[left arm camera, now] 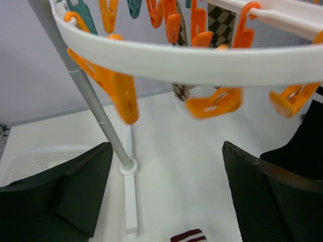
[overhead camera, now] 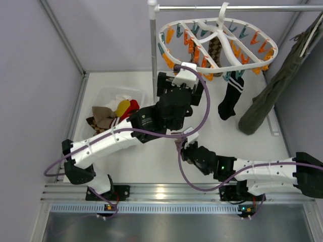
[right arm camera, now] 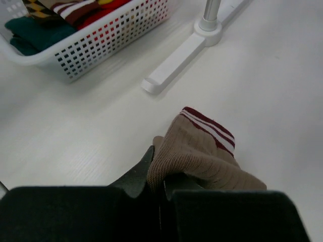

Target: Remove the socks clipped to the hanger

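The white oval hanger (overhead camera: 217,43) hangs from the rail at the back, with orange and teal clips. A brown argyle sock (overhead camera: 216,50) and a black sock with white stripes (overhead camera: 231,98) hang from it. My left gripper (overhead camera: 174,83) is open and empty just below the hanger's near rim (left arm camera: 202,63). In the left wrist view the argyle sock (left arm camera: 219,22) hangs behind the rim, above the gripper (left arm camera: 166,191). My right gripper (overhead camera: 185,150) is low over the table. It (right arm camera: 159,171) is shut on a tan sock (right arm camera: 202,156) with a white and dark-red cuff.
A white basket (overhead camera: 133,93) at the left holds several socks; it also shows in the right wrist view (right arm camera: 101,43). The grey pole (overhead camera: 153,45) and its white foot (right arm camera: 176,60) stand between basket and hanger. An olive garment (overhead camera: 275,96) hangs at the right.
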{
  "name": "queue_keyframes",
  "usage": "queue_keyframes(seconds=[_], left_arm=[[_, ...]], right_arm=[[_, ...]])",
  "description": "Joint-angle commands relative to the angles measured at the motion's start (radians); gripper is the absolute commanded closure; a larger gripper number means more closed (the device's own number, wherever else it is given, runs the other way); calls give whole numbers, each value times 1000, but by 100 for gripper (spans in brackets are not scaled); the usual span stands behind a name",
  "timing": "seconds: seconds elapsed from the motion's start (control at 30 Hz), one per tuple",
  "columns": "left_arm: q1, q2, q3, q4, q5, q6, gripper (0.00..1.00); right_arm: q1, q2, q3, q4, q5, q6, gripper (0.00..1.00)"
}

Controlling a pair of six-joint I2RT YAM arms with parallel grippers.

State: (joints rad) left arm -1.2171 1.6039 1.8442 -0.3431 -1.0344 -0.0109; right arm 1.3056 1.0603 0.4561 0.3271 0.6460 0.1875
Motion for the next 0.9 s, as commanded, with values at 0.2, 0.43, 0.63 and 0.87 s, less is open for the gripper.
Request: queue_keyframes(seconds=[0.2, 0.43, 0.63, 0.87], left_arm=[[4, -277, -192, 33, -58, -64, 2], [2, -499, -362, 30, -214, -84, 1], [2, -675, -480, 26, -458, -44, 1], [-1, -808, -550, 26, -562, 2, 1]], right_arm=[[-68, 78, 229, 58, -166, -37, 100], [-104, 286, 496, 38, -266, -112, 100], [-134, 516, 769, 12, -364, -149, 100], [-166, 829, 1140, -65, -402, -206, 100]])
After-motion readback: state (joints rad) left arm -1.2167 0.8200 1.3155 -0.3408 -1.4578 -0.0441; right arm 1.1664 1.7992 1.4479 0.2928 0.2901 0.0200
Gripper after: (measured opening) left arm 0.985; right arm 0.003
